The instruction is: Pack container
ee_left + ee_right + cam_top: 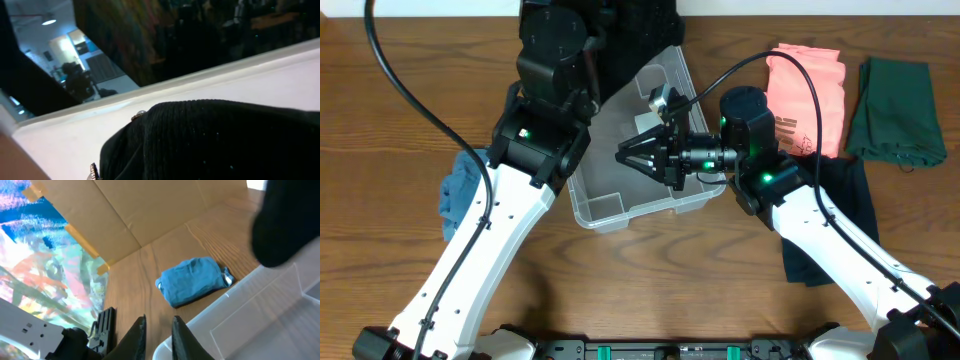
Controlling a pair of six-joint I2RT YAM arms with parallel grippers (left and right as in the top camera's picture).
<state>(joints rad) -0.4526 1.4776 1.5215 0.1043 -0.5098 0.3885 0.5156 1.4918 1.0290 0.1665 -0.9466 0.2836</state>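
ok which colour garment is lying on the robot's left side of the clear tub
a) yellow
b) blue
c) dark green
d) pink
b: the blue garment lies on the wood on that side of the container, while the pink garment and the dark green garment lie on the other side.

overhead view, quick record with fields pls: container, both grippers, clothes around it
container: clear tub, mid table, no garment inside
right gripper: above container, empty, slightly open
left gripper: hidden, arm reaches black garment at far edge
blue garment: folded, left of container
pink garment, green garment: right of container
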